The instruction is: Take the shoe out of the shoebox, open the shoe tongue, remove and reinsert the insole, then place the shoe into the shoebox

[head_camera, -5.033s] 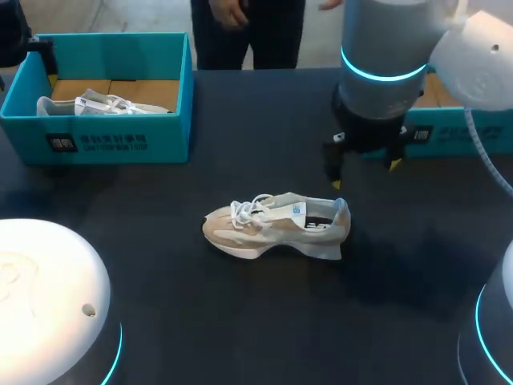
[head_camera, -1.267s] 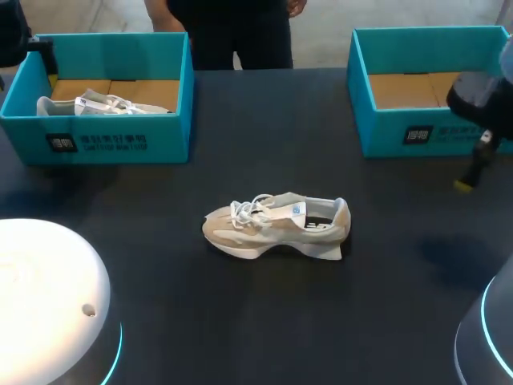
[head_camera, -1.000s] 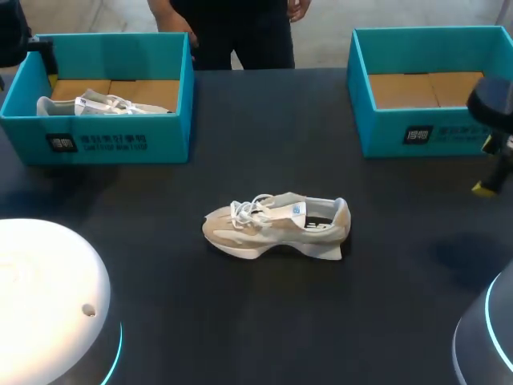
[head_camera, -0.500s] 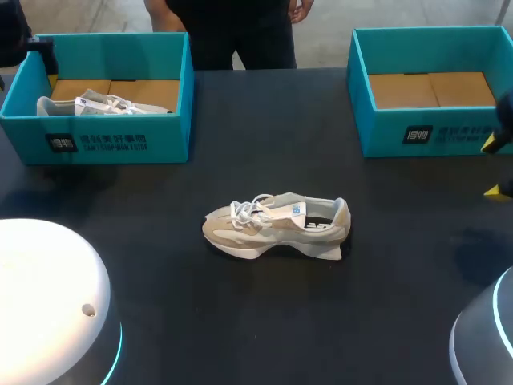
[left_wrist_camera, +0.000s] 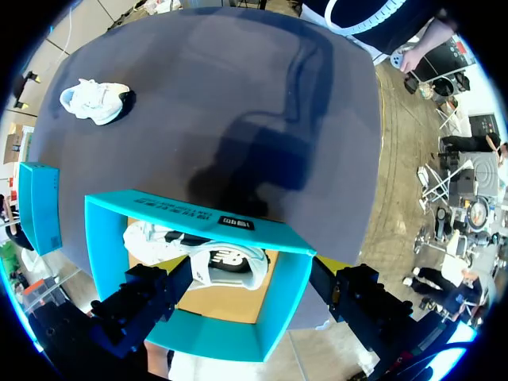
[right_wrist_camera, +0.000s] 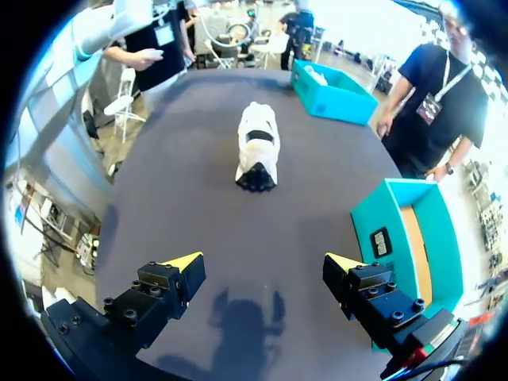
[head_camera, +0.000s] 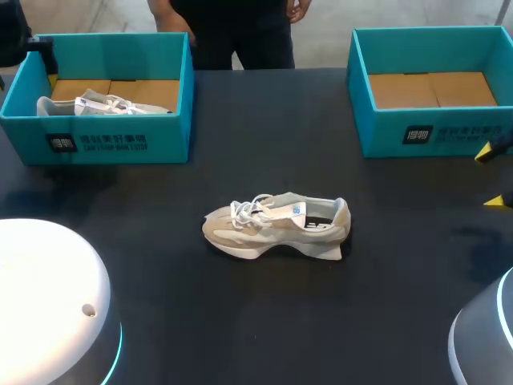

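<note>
Your shoe (head_camera: 276,226) lies mid-table, its blue tag (head_camera: 298,210) unreadable. Left gripper (left_wrist_camera: 250,282) and right gripper (right_wrist_camera: 263,266) gape wide, empty.

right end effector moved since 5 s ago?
Yes. The right end effector pulled away from the shoe, rightward, to in front of the right shoebox's right end.

1. Right gripper (head_camera: 493,176): cut off by the head view's edge; only its two yellow tips show, spread apart.
2. Second shoe (head_camera: 100,105): its lower half is hidden behind the left shoebox (head_camera: 112,143) wall.
3. Shoe (head_camera: 276,226): the opening looks dark; an insole can be made out.
</note>
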